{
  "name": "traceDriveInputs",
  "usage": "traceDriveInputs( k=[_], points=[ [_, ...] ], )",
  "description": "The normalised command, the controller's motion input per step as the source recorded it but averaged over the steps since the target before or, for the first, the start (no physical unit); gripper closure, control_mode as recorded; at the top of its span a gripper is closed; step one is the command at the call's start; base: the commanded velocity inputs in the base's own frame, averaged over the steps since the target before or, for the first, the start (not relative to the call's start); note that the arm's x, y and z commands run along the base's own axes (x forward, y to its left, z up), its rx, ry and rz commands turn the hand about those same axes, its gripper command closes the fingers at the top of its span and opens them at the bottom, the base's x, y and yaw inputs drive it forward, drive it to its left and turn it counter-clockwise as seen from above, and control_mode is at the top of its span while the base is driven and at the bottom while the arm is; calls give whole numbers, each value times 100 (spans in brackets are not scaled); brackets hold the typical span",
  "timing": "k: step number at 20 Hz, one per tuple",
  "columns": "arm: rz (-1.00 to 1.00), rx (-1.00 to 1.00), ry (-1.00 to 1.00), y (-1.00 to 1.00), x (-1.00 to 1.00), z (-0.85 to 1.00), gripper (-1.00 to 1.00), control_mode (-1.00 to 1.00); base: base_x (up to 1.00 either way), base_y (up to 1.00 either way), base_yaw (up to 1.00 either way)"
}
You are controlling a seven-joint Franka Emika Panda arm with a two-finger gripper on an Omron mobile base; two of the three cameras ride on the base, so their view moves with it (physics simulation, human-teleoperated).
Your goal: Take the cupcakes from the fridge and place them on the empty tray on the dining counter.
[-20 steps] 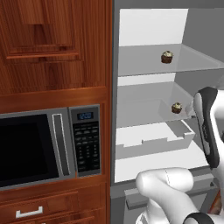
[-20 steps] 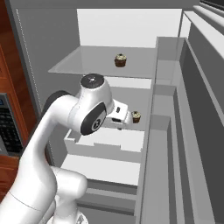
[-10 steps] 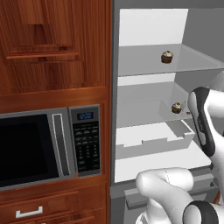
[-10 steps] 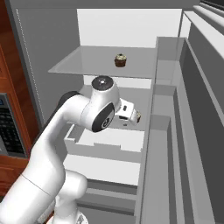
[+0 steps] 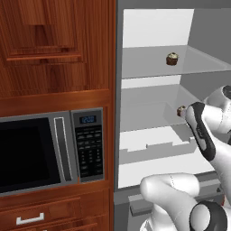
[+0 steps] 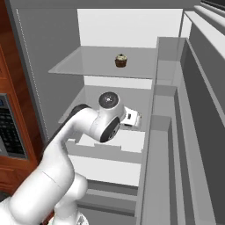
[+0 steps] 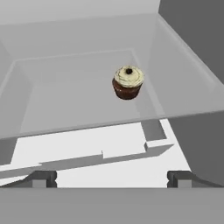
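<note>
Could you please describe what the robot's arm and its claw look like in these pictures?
The arm is glossy white, built of rounded tubular segments with dark grey to black joint rings and a round grey cap at one joint. The claw ends in two small dark grey, blocky fingertips. No cables are visible, but there are logo markings on the dark joint parts.

Since a second ago the arm has swung its hand deeper into the open fridge (image 6: 171, 132), toward the lower cupcake (image 7: 128, 82). In the right base view the round wrist joint has dropped from about 9 o'clock of that cupcake to about 8 o'clock, and the hand now covers it. In the left base view the forearm has edged toward 9 o'clock and now hides the right edge of that cupcake (image 5: 181, 111). The claw (image 7: 112, 178) has its tips spread wide, the cupcake at 12 o'clock.
</note>
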Motion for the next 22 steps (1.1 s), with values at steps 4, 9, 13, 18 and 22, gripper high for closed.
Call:
traceDriveInputs(
  k=[4, 9, 13, 18, 22],
  points=[
    [0, 0, 1, -7, 71, -2, -100, -100, 0, 0, 0],
    [0, 0, 0, -25, 56, -13, -100, -100, 0, 0, 0],
    [0, 0, 0, -32, 42, -15, -100, -100, 0, 0, 0],
    [0, 0, 0, -19, 41, -14, -100, -100, 0, 0, 0],
    [0, 0, 0, -10, 39, -13, -100, -100, 0, 0, 0]
  ],
)
